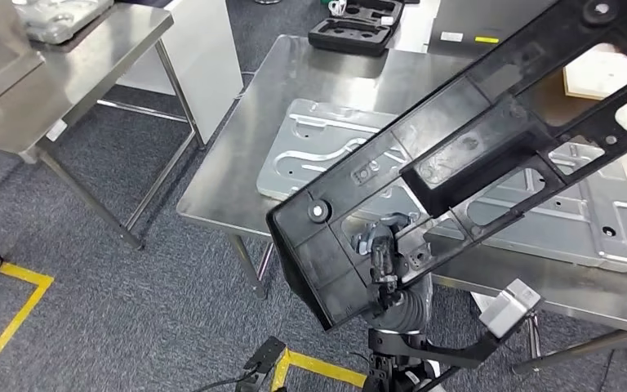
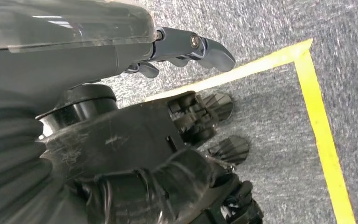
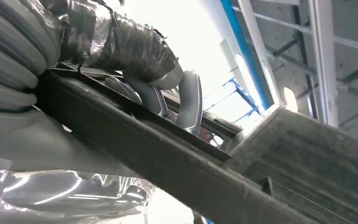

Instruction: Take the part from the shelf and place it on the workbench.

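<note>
A long black plastic part [image 1: 473,139] with cut-out openings slants from low centre up to the top right of the head view, raised above the steel workbench [image 1: 237,180]. My right hand [image 1: 384,253] grips its lower end and shows through one opening. In the right wrist view, that hand's fingers [image 3: 168,93] curl over a rib of the part [image 3: 168,158]. My left hand [image 2: 186,49] hangs over the grey floor, its fingers apart and holding nothing.
A grey stamped metal panel [image 1: 310,147] lies across the workbench, with a black tool case [image 1: 355,28] at its far end. A second steel table [image 1: 90,57] stands to the left. Yellow tape [image 1: 16,310] marks the carpet.
</note>
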{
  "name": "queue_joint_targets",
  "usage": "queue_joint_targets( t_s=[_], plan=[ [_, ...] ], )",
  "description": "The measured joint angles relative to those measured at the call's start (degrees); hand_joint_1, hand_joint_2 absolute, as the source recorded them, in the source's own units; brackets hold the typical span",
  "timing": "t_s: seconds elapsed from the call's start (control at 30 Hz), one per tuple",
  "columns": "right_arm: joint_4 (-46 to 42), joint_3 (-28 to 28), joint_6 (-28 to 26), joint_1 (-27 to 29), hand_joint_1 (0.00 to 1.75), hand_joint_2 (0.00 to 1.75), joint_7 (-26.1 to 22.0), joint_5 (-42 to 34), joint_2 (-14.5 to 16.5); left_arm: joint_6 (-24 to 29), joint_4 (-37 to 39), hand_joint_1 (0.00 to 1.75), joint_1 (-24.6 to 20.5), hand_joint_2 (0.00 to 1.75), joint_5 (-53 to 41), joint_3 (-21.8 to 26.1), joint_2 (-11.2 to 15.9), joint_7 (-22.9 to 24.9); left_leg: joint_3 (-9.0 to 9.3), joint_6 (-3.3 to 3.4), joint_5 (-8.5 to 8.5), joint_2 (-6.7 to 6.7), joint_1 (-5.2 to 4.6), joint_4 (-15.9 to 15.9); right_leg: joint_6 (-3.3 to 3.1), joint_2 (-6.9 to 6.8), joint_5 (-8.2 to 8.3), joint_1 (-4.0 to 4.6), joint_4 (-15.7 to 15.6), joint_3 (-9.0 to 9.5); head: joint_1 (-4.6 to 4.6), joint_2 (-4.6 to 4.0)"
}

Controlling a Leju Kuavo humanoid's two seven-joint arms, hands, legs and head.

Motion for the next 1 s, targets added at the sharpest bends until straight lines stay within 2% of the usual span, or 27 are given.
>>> queue_joint_targets(
  t_s=[0.07, 0.1, 0.13, 0.2, 0.23, 0.27, 0.3, 0.37, 0.4, 0.43, 0.5, 0.57, 0.6, 0.67, 0.7, 0.73, 0.77, 0.8, 0.87, 0.9, 0.93, 1.0],
  plan=[
    [0.05, -0.01, 0.01, 0.18, 1.75, 1.75, -0.04, 0.01, 0.04, 0.37, -0.01, 0.0, -0.12, 1.75, -0.69, 0.0, -0.1, 0.72, -0.27, -0.48, -0.47, 0.13, 0.05, 0.77, -0.56, -0.02, 0.35, -0.12, -0.41, 0.6, -0.1, -0.01],
    [0.04, -0.02, 0.02, 0.26, 1.75, 1.75, -0.05, -0.01, 0.07, 0.53, -0.01, 0.0, -0.24, 1.75, -0.99, 0.0, -0.17, 1.0, -1.04, -0.78, -1.16, 0.25, 0.16, 2.38, -0.74, -0.08, 0.42, -0.24, -0.6, 1.09, -0.19, -0.01],
    [0.03, -0.04, 0.01, 0.34, 1.75, 1.75, -0.06, -0.05, 0.08, 0.6, -0.01, 0.0, -0.38, 1.75, -1.19, 0.0, -0.23, 1.16, -2.45, -1.12, -2.21, 0.4, 0.29, 5.1, -0.91, -0.14, 0.39, -0.29, -0.74, 1.4, -0.28, 0.0],
    [0.01, -0.09, -0.01, 0.55, 1.75, 1.75, -0.03, -0.27, 0.05, 0.36, -0.01, 0.0, -0.56, 1.75, -1.33, 0.0, -0.28, 1.34, -6.39, -1.62, -4.44, 0.6, 0.53, 12.06, -1.22, -0.19, 0.19, -0.22, -0.8, 1.71, -0.43, -0.01],
    [0.01, -0.11, -0.02, 0.67, 1.75, 1.75, -0.01, -0.42, 0.03, 0.12, -0.01, 0.0, -0.52, 1.75, -1.32, 0.0, -0.28, 1.4, -8.06, -1.68, -4.79, 0.64, 0.6, 14.38, -1.34, -0.14, 0.05, -0.17, -0.8, 1.85, -0.43, -0.01],
    [0.01, -0.14, -0.03, 0.77, 1.75, 1.75, 0.01, -0.57, 0.0, -0.11, -0.01, 0.0, -0.46, 1.75, -1.32, 0.0, -0.28, 1.43, -8.88, -1.61, -4.23, 0.67, 0.61, 14.89, -1.42, -0.04, -0.12, -0.12, -0.8, 2.03, -0.45, -0.01],
    [0.01, -0.15, -0.02, 0.82, 1.75, 1.75, 0.02, -0.7, -0.02, -0.28, -0.01, 0.0, -0.43, 1.75, -1.31, 0.0, -0.28, 1.44, -8.7, -1.4, -2.68, 0.68, 0.58, 13.4, -1.46, 0.07, -0.31, -0.07, -0.8, 2.29, -0.44, -0.01],
    [0.01, -0.17, -0.01, 0.84, 1.75, 1.75, 0.01, -0.87, -0.03, -0.43, -0.01, 0.0, -0.49, 1.75, -1.25, 0.0, -0.28, 1.43, -6.02, -0.57, 1.86, 0.69, 0.24, 6.19, -1.44, 0.24, -0.8, -0.03, -0.87, 3.0, -0.39, 0.0],
    [0.02, -0.17, -0.01, 0.83, 1.75, 1.75, 0.01, -0.9, -0.04, -0.43, -0.01, 0.0, -0.57, 1.75, -1.15, 0.0, -0.27, 1.4, -4.77, -0.15, 2.96, 0.7, -0.06, 3.01, -1.37, 0.27, -1.01, -0.05, -0.94, 3.23, -0.35, 0.0],
    [0.02, -0.18, -0.02, 0.82, 1.75, 1.75, -0.01, -0.87, -0.05, -0.45, -0.01, 0.0, -0.62, 1.75, -1.05, 0.0, -0.27, 1.34, -3.7, 0.25, 3.47, 0.69, -0.35, 0.62, -1.21, 0.28, -1.22, -0.09, -0.98, 3.29, -0.43, 0.0],
    [0.07, -0.19, -0.02, 0.83, 1.75, 1.75, 0.11, -0.45, -0.07, -0.51, -0.01, 0.0, -0.55, 1.75, -0.81, 0.0, -0.2, 1.01, -2.97, 0.62, 2.97, 0.62, -0.69, -0.72, -0.77, 0.24, -1.47, -0.16, -1.28, 3.31, -0.62, 0.0],
    [0.11, -0.33, -0.01, 0.83, 1.75, 1.75, 1.2, 2.45, -0.07, -0.72, -0.01, 0.0, -0.34, 1.75, -0.11, 0.01, -0.14, 0.11, -1.96, 0.72, 3.62, 0.61, -0.28, -2.16, -0.24, 0.1, -2.0, -0.05, -1.3, 3.54, -0.68, 0.01],
    [0.13, -0.53, -0.01, 0.75, 1.75, 1.75, 2.39, 5.37, -0.07, -0.97, -0.01, 0.0, -0.23, 1.75, 0.49, 0.07, -0.11, -0.59, -1.41, 0.78, 3.77, 0.64, -0.07, -2.92, -0.01, 0.01, -2.72, 0.02, -0.35, 3.21, -0.64, 0.0],
    [0.12, -1.24, -0.08, 0.46, 1.75, 1.75, 5.66, 13.08, -0.08, -1.66, -0.01, 0.0, 0.14, 1.75, 1.64, 0.46, -0.07, -2.16, -0.6, 0.91, 3.8, 0.75, 0.11, -3.73, 0.41, -0.16, -5.29, 0.01, 5.0, 0.54, -0.55, 0.0],
    [0.07, -1.67, -0.14, 0.31, 1.75, 1.75, 7.7, 17.39, -0.1, -2.05, -0.01, 0.0, 0.45, 1.75, 2.0, 0.73, 0.01, -2.87, -0.46, 0.99, 3.63, 0.8, 0.14, -3.73, 0.64, -0.18, -6.61, -0.09, 8.64, -1.56, -0.54, -0.01],
    [-0.07, -2.15, -0.23, 0.21, 1.75, 1.75, 9.93, 21.9, -0.16, -2.41, -0.01, 0.0, 0.85, 1.75, 2.17, 0.95, 0.16, -3.46, -0.37, 0.99, 3.44, 0.83, 0.18, -3.63, 0.92, -0.19, -7.18, -0.27, 11.58, -3.51, -0.55, -0.01],
    [-0.33, -2.68, -0.34, 0.08, 1.75, 1.75, 12.36, 26.37, -0.3, -2.77, 0.0, 0.0, 1.29, 1.75, 2.29, 1.09, 0.36, -3.94, -0.3, 0.93, 3.19, 0.84, 0.28, -3.44, 1.25, -0.2, -6.68, -0.5, 12.79, -4.73, -0.56, -0.01],
    [-0.81, -3.33, -0.44, -0.21, 1.75, 1.75, 14.87, 30.66, -0.56, -3.09, 0.01, 0.0, 1.72, 1.75, 2.46, 1.13, 0.58, -4.39, -0.26, 0.8, 2.9, 0.82, 0.45, -3.12, 1.61, -0.22, -5.15, -0.77, 11.98, -4.98, -0.57, -0.01],
    [-2.35, -5.01, -0.6, -1.78, 1.75, 1.75, 20.07, 37.77, -1.7, -3.59, 0.03, 0.0, 2.5, 1.75, 3.19, 1.31, 0.98, -5.23, -0.37, 0.21, 2.05, 0.71, 0.89, -1.92, 2.52, -0.24, -0.9, -1.4, 5.94, -3.09, -0.54, -0.01],
    [-3.29, -5.95, -0.62, -3.04, 1.75, 1.75, 22.8, 40.58, -2.55, -3.73, 0.06, 0.0, 2.81, 1.75, 3.76, 1.54, 1.18, -5.68, -0.63, -0.2, 1.56, 0.65, 0.96, -1.03, 2.69, -0.09, 0.44, -1.58, 3.16, -2.11, -0.41, -0.01],
    [-4.24, -6.89, -0.64, -4.4, 1.75, 1.75, 25.79, 43.03, -3.54, -3.8, 0.08, 0.0, 3.11, 1.75, 4.36, 1.85, 1.36, -6.14, -0.93, -0.59, 1.19, 0.6, 0.95, -0.36, 2.57, 0.07, 1.08, -1.66, 1.5, -1.53, -0.35, -0.02],
    [-5.97, -8.62, -0.64, -7.05, 1.75, 1.75, 31.9, 47.54, -5.78, -3.82, 0.13, 0.0, 3.81, 1.75, 5.41, 2.52, 1.68, -7.04, -1.35, -1.06, 0.97, 0.56, 0.77, 0.3, 1.72, 0.43, 1.08, -1.49, 1.08, -1.56, -0.38, -0.02]
  ],
)
